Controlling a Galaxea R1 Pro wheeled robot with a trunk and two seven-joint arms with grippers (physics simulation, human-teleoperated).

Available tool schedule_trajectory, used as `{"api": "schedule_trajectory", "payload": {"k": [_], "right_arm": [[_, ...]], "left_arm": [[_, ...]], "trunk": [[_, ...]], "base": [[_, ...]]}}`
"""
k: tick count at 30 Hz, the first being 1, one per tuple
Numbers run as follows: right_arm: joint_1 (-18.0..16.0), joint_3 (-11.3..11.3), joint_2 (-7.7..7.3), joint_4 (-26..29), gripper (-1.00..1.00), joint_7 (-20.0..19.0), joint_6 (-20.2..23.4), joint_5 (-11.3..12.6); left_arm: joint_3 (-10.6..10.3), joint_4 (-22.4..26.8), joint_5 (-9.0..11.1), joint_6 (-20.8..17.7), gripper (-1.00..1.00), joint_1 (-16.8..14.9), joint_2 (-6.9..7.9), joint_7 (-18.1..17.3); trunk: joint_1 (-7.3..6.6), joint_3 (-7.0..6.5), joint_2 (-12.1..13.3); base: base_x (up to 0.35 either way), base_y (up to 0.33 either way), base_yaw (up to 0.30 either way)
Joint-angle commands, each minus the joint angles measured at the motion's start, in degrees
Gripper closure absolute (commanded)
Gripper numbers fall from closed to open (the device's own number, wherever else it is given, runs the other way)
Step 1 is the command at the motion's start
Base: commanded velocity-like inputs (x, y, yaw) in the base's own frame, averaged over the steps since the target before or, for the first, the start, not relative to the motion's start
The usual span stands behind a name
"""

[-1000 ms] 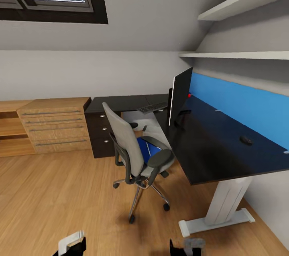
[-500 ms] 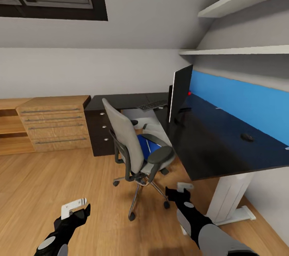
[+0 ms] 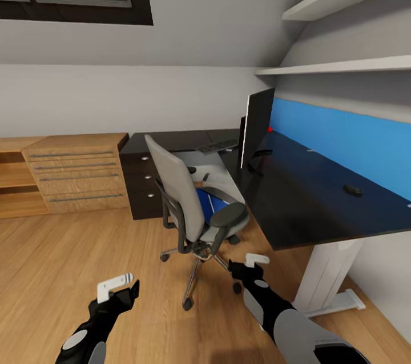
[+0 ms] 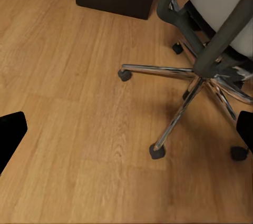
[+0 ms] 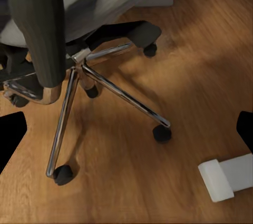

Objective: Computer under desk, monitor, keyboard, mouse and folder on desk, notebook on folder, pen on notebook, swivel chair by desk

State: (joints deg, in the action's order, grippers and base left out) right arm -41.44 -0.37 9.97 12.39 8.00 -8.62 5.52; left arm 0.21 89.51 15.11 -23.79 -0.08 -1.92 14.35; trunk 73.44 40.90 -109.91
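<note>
Head view shows the swivel chair (image 3: 197, 204) standing on the wood floor (image 3: 68, 255) just beside the desk (image 3: 297, 198), with the blue folder (image 3: 210, 204) lying on its seat. The monitor (image 3: 255, 130), keyboard (image 3: 217, 146) and mouse (image 3: 351, 190) are on the desk. Left gripper (image 3: 119, 287) and right gripper (image 3: 246, 266) hang low before the chair, both with jaws apart and empty.

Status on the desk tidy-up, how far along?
Done: monitor, keyboard and mouse sit on the desk, though the mouse is far from the keyboard. In hand: nothing; left gripper and right gripper hang open near the swivel chair. Left: folder on the chair seat.
</note>
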Motion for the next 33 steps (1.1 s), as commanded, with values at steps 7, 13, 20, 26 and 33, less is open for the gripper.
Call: {"api": "schedule_trajectory", "payload": {"k": [7, 13, 20, 26, 33], "right_arm": [[0.0, 0.3, -0.02, 0.0, -1.00, -0.4, -0.5, 1.9], [0.0, 0.4, 0.03, 0.1, -1.00, -0.5, -0.8, 1.9], [0.0, 0.4, 0.03, 0.2, -1.00, -0.4, -1.5, 1.9], [0.0, 0.3, -0.03, 0.3, -1.00, -0.4, -2.0, 1.9], [0.0, 0.2, -0.04, 0.3, -1.00, -0.3, -4.6, 2.0]], "left_arm": [[-0.1, 0.8, 0.6, -0.2, -1.00, 0.1, -0.05, 0.3], [-0.1, 0.8, 0.6, 0.0, -1.00, 0.1, -0.25, 0.5], [-0.1, 0.8, 0.6, 0.0, -1.00, 0.1, -0.28, 0.5], [-0.1, 0.8, 0.6, 0.1, -1.00, 0.1, -0.24, 0.5], [-0.1, 0.8, 0.5, 0.2, -1.00, 0.1, -0.19, 0.6]], "trunk": [[1.54, 1.31, -2.8], [2.86, 2.39, -5.3], [4.40, 3.64, -8.1], [5.71, 4.72, -10.5], [7.25, 5.98, -13.3]], "base": [[0.000, 0.000, 0.000], [0.000, 0.000, 0.000], [0.000, 0.000, 0.000], [0.000, 0.000, 0.000], [0.000, 0.000, 0.000]]}}
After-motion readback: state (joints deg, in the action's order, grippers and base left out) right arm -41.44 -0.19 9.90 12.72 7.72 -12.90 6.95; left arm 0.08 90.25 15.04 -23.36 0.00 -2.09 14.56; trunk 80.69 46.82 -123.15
